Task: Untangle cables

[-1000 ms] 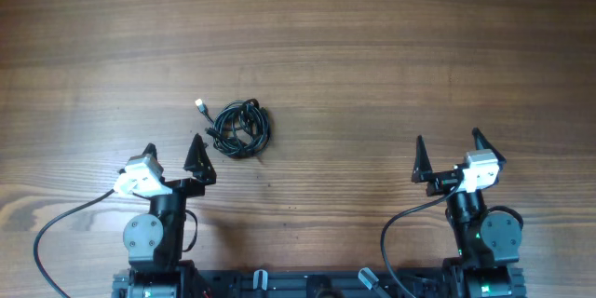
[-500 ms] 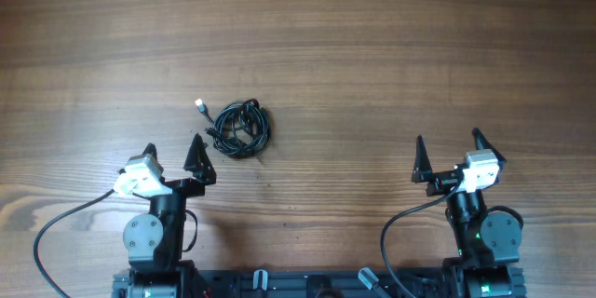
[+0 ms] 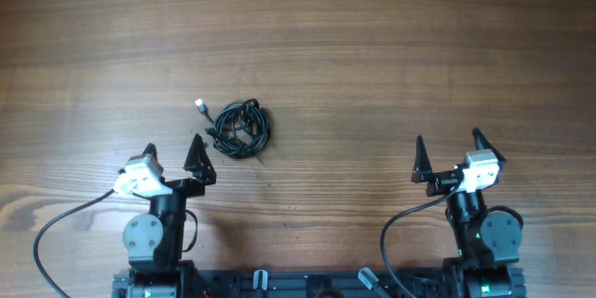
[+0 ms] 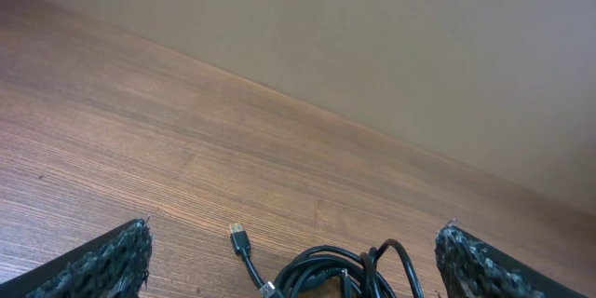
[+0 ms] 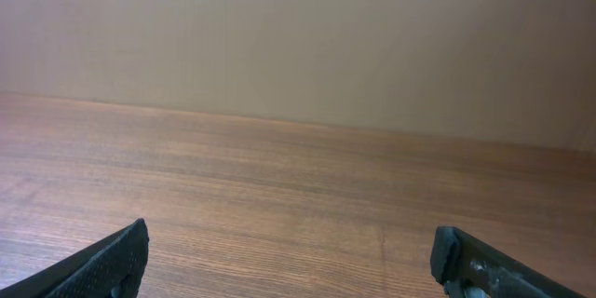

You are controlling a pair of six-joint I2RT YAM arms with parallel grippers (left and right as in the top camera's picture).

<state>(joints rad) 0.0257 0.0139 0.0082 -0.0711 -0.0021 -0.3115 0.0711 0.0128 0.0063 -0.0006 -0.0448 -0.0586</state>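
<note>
The cables (image 3: pixel 240 129) lie as one small tangled bundle of thin black cords on the wooden table, left of centre. One whitish-silver plug tip (image 3: pixel 199 104) sticks out at the bundle's upper left. My left gripper (image 3: pixel 173 152) is open and empty, just below and left of the bundle. In the left wrist view the cables (image 4: pixel 354 270) lie between and ahead of my open fingers (image 4: pixel 293 259), with the plug (image 4: pixel 238 237) pointing away. My right gripper (image 3: pixel 448 148) is open and empty at the right, far from the cables. It shows open in the right wrist view (image 5: pixel 289 253) over bare wood.
The wooden table (image 3: pixel 372 56) fills the overhead view. Thicker black arm wires (image 3: pixel 56 228) curve near the left arm's base at the front edge, and another (image 3: pixel 400 223) near the right arm's base. A plain wall stands beyond the table's far edge.
</note>
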